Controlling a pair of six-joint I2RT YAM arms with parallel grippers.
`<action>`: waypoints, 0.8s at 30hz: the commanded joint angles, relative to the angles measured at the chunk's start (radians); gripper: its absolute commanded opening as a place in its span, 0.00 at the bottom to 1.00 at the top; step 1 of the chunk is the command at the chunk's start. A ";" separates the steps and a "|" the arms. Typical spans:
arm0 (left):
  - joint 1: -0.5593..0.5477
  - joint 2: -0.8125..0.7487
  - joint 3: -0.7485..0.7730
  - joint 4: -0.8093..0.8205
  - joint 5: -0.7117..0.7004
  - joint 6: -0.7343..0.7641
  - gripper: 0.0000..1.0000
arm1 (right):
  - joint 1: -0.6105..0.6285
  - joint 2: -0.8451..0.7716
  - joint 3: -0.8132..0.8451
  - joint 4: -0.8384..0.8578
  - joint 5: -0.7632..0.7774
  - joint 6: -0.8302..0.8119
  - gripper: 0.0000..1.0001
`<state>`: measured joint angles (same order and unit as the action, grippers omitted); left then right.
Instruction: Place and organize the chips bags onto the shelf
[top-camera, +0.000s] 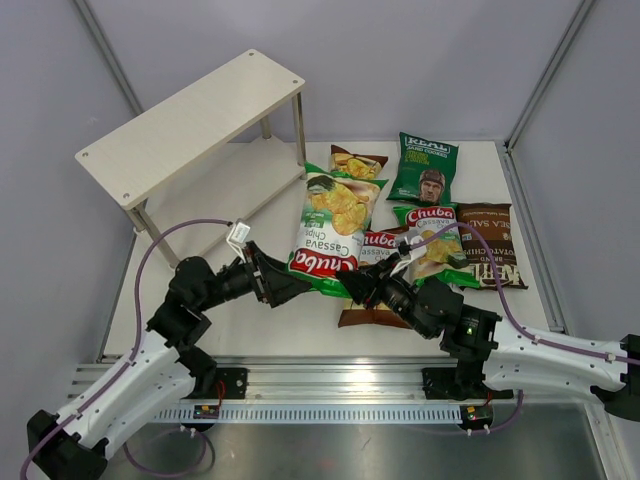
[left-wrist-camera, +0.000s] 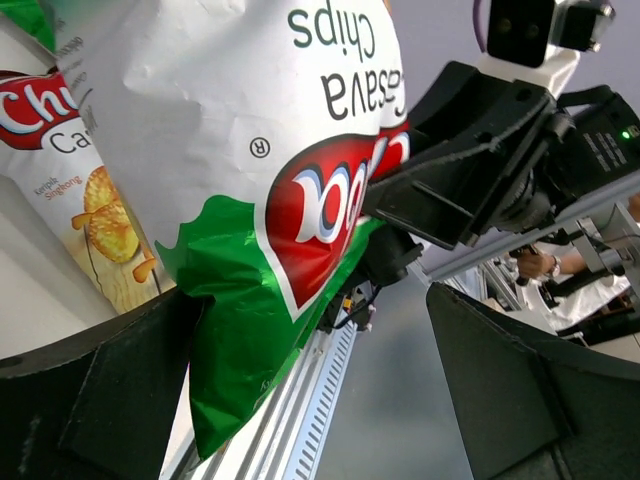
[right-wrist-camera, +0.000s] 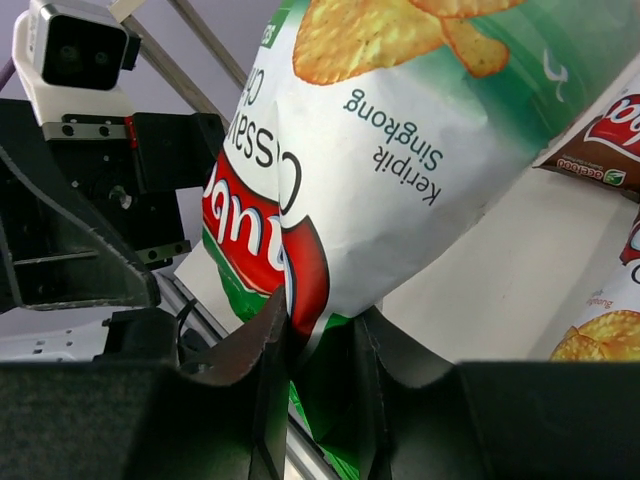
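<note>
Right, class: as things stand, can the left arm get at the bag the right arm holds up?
Probably yes. The left claw is open at the lower edge of the green-white bag, nothing between them; the right claw pinches that edge too.

Six chips bags (top-camera: 325, 225), one shelf (top-camera: 190, 125)

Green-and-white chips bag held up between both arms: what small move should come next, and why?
Probably shut the left fingers on the bag. They stand wide open either side of its lower green edge, while the right fingers already pinch that edge. The shelf is on the left arm's side, so the left arm looks better placed to carry it over.
</note>
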<state>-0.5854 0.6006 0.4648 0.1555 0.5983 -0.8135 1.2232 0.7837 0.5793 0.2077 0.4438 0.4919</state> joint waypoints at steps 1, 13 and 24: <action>-0.030 0.013 0.034 0.061 -0.136 0.013 0.99 | 0.007 -0.024 0.048 0.097 -0.083 0.011 0.00; -0.122 0.100 0.069 0.047 -0.207 0.071 0.32 | 0.007 -0.083 0.040 0.113 -0.132 -0.004 0.00; -0.131 0.038 0.121 0.013 -0.319 0.146 0.00 | 0.007 -0.175 0.034 -0.039 0.025 -0.021 0.73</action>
<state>-0.7155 0.6617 0.5179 0.1490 0.3656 -0.7288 1.2213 0.6636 0.5793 0.1467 0.4118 0.4747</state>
